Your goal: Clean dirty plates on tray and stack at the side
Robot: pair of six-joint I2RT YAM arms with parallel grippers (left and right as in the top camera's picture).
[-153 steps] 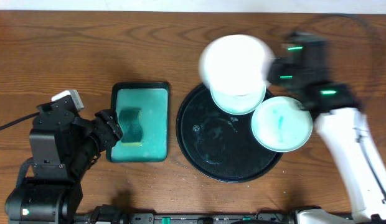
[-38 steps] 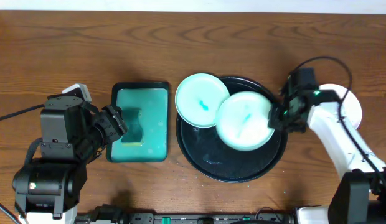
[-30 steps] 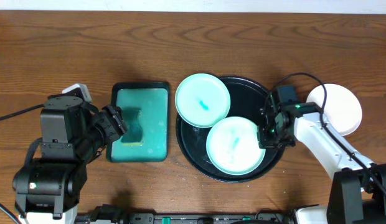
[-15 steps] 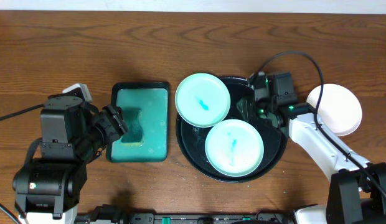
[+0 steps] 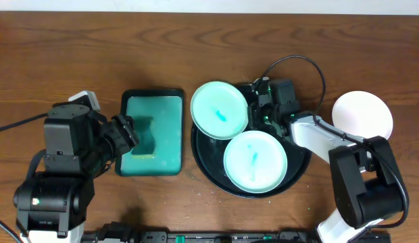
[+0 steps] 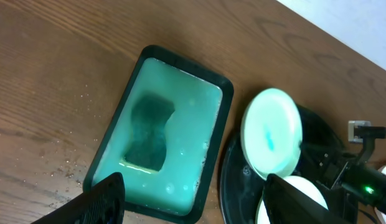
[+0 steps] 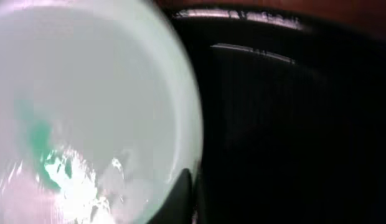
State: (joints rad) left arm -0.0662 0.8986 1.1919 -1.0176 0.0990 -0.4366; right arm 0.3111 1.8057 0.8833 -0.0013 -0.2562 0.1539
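The right gripper [image 5: 254, 113], jaws closed on nothing, has swung left across the black tray [image 5: 209, 158] in the last half second. Its arm is now folded back on itself, with the elbow out toward the robot's base and the wrist over the tray's far edge. The gripper's tip sits at the rim of the smeared plate [image 5: 219, 110], which lies face up just to its left, overlapping the tray's far-left rim. Whether they touch cannot be told.

The second plate [image 5: 255, 160], next to this gripper at the tray's right side a second earlier, still lies flat inside the tray. It is just on the near side of the gripper, with a teal streak at its centre. The white plate [image 5: 362, 119] rests on the tabletop [image 5: 74, 47] well apart to the gripper's right. All three are round and face up.

The left gripper [image 5: 127, 133] has not shifted. Its jaws are spread wide and empty, and its arm is hunched at the left. It points over the teal container [image 5: 170, 128], with the dark sponge [image 5: 143, 135] just ahead of it.
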